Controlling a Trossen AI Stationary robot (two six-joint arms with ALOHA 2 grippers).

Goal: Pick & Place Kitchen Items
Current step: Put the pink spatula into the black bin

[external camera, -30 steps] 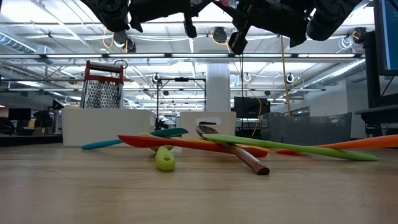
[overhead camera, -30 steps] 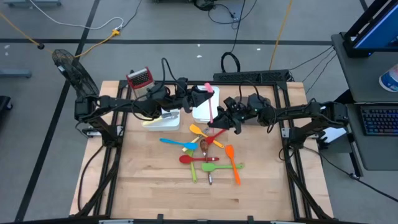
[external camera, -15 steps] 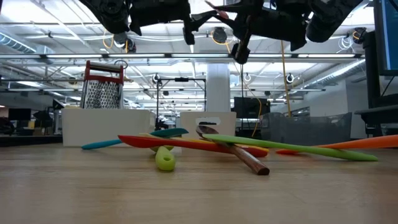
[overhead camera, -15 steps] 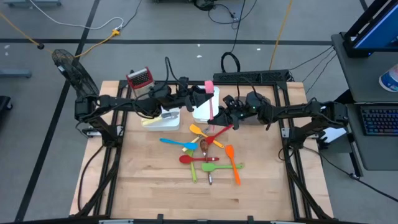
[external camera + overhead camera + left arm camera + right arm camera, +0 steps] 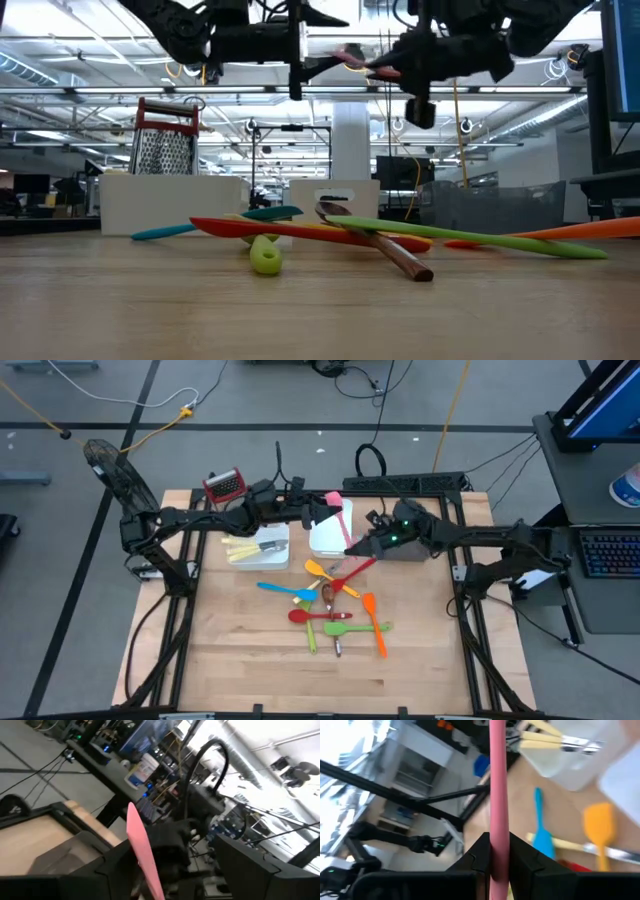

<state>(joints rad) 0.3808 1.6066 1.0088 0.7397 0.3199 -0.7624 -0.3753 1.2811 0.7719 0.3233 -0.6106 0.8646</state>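
Note:
A slim pink utensil [image 5: 340, 520] hangs in the air over the white tray [image 5: 322, 541] at the table's far middle. My right gripper [image 5: 497, 854] is shut on its stem. My left gripper [image 5: 165, 875] stands open, one finger on either side of the utensil's broad pink end [image 5: 141, 842]; I see no touch. Several utensils lie crossed in a heap at mid-table: an orange spatula [image 5: 320, 570], a blue one [image 5: 278, 589], a red spoon [image 5: 308, 616] and a green one [image 5: 352, 628]. A second white tray [image 5: 258, 550] holds cream sticks. My right gripper pinches the pink utensil's stem [image 5: 498, 832] between its two fingers, toward the end away from the broad tip. The fingers come from the table's right and lie across the stem. The utensil is lifted clear of tray and table, its broad end [image 5: 335, 499] toward the far edge.
A red-topped metal grater [image 5: 224, 486] stands at the far left, behind the left tray. A long orange spatula [image 5: 376, 624] and a red stick [image 5: 357, 571] lie at the heap's right. The near quarter of the wooden table [image 5: 270, 670] is bare wood.
My left gripper has opened and let go of the pink utensil's broad end, and its arm has shifted a little toward the far edge. My right gripper keeps its hold on the stem and has drawn slightly toward the table's right and far side.

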